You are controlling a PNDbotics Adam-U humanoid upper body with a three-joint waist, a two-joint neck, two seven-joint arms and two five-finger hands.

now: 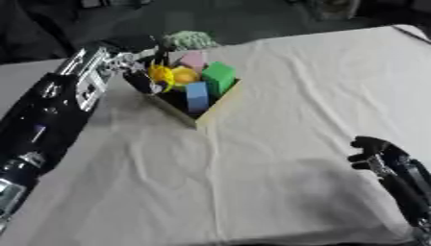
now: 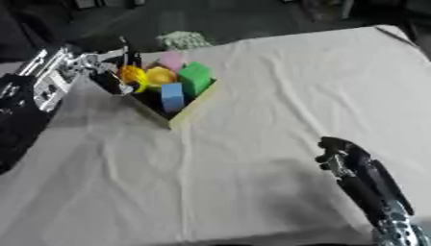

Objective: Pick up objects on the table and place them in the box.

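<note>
Two arms are in my view. My left arm comes in from the lower left and stretches up along that side of the table (image 1: pixel 278 144), its left hand (image 1: pixel 141 72) at the near-left rim of the box (image 1: pixel 215 108). The fingers there curl round a yellow object (image 1: pixel 161 76) that sits just over the box's left edge — I read it as held, though the fingertips themselves are hard to separate from the dark box wall. My right hand (image 2: pixel 336 153) rests low at the right, fingers up and bent inward, holding nothing, well apart from the box.

The box is a tan, shallow tray lying askew on the white cloth, its long axis running from the upper left toward the lower right, with its near corner pointing down toward me. Inside it, a blue block (image 1: pixel 196 96) stands upright near the middle, long axis vertical in my view. A green block (image 1: pixel 219 77) is just beside it to the right, a pink block (image 1: pixel 193 60) lies toward the far end, and an orange-yellow round piece (image 1: pixel 183 74) sits between them. Beyond the box's far corner a pale green lumpy thing (image 1: pixel 189 39) lies past the table's far edge.
</note>
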